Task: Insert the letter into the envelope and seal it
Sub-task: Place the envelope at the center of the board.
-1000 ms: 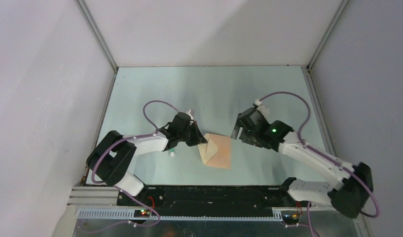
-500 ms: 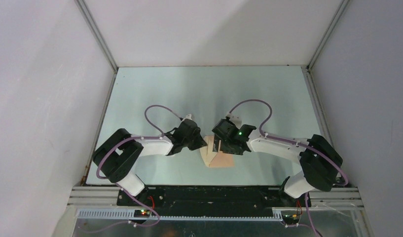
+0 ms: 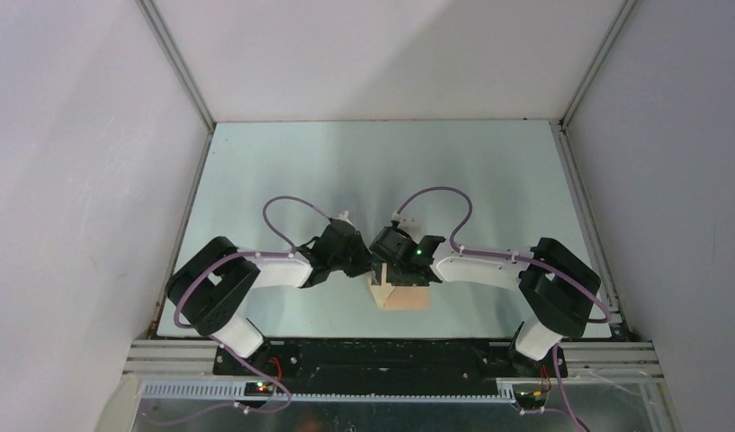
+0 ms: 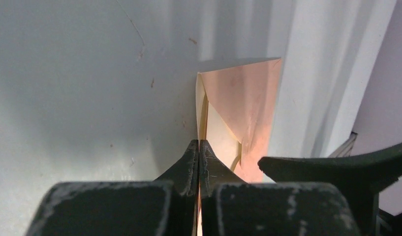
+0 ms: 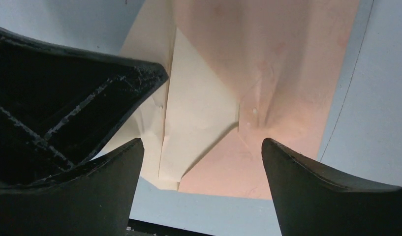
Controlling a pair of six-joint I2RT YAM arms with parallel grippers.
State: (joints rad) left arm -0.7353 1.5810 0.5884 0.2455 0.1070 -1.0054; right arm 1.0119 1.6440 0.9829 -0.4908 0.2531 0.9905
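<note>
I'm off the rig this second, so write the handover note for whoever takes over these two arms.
Left gripper: shut on the envelope's cream edge.
Right gripper: open, poised over the envelope.
Letter: not distinguishable as a separate sheet; possibly inside already.
Done: envelope gripped, cream inside showing, so unsealed.
Left: confirm the letter is in, then close and seal.
</note>
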